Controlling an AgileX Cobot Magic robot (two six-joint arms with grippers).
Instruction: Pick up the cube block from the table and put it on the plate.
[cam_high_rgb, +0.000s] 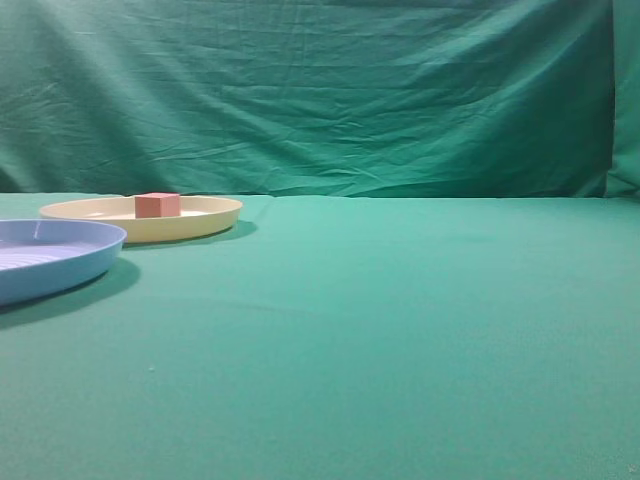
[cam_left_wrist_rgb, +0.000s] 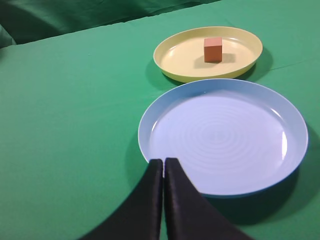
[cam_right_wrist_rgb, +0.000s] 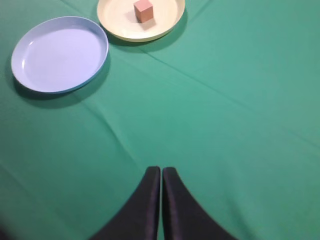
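Sitting inside the plate (cam_high_rgb: 205, 222), the cube block (cam_high_rgb: 157, 205) rests flat on the cream dish's floor, roughly central, clear of the low rim all round. The plate lies toward the far left of the counter (cam_high_rgb: 400, 320), not far from the back edge where the green cloth meets the backdrop. A light blue plate (cam_high_rgb: 50, 262) lies just in front of it, nearer the front left corner, the two rims close but seemingly not touching.

Neither arm shows in the exterior view. In the left wrist view, the left tool (cam_left_wrist_rgb: 163, 162) has its fingers pressed together with only a hairline seam between them, gripping nothing, its tips over the near rim of the blue plate. In the right wrist view, the right tool (cam_right_wrist_rgb: 161, 171) is likewise drawn narrow and empty, poised above bare cloth well apart from both dishes, toward the middle of the counter.

Judging from how things lie, the placing step looks complete: the block is on the cream plate, upright and settled, with no tool near it. What remains is probably only a retreat or a rest pose. Any next move calls for little: keeping both arms clear of the two plates so that neither rim is nudged. The left tool, being nearest the blue plate's edge, would need the more careful path.
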